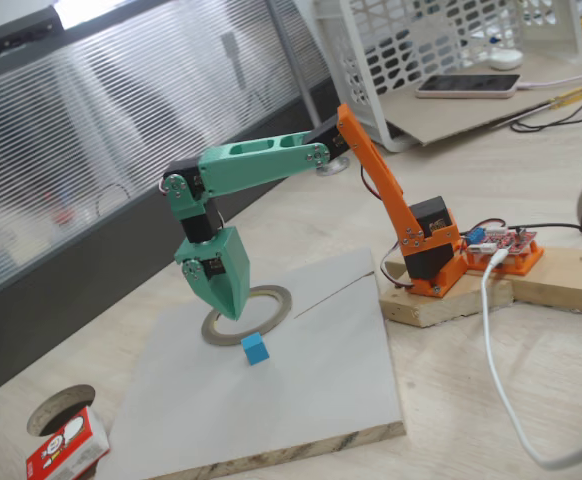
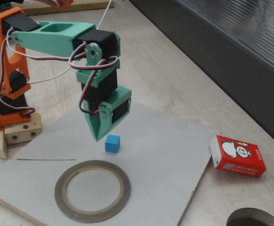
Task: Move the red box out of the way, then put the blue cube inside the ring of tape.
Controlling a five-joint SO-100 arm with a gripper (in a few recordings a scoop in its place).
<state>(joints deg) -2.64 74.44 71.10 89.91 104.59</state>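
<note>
In a fixed view, the green gripper (image 1: 233, 308) is seen pointing straight down with its fingers brought together on nothing. From the blue cube (image 1: 255, 348), the fingertips lie at about eleven o'clock, near but apart. The ring of tape (image 1: 248, 314) lies flat just behind the cube, at twelve o'clock from it, with the gripper tip in front of its near-left rim. The red box (image 1: 68, 452) rests well apart at eight o'clock, off the grey board (image 1: 351, 340), beside a round dark hole (image 1: 56, 408) in the wooden table (image 1: 531, 350). The box is judged already cleared, so the cube grasp is the step in hand. The jaws should be opened before descent, centred over the cube, and lowered squarely, since so small a cube is likely to be nudged aside.

In another fixed view, the gripper (image 2: 97, 136) is seen closed, its tip just beside the cube (image 2: 112, 143) at ten o'clock. The ring (image 2: 92, 190) lies at seven o'clock from the cube, the box (image 2: 237, 156) at three o'clock, off the board (image 2: 165, 150). A dark wall panel (image 2: 231, 52) borders the table.
</note>
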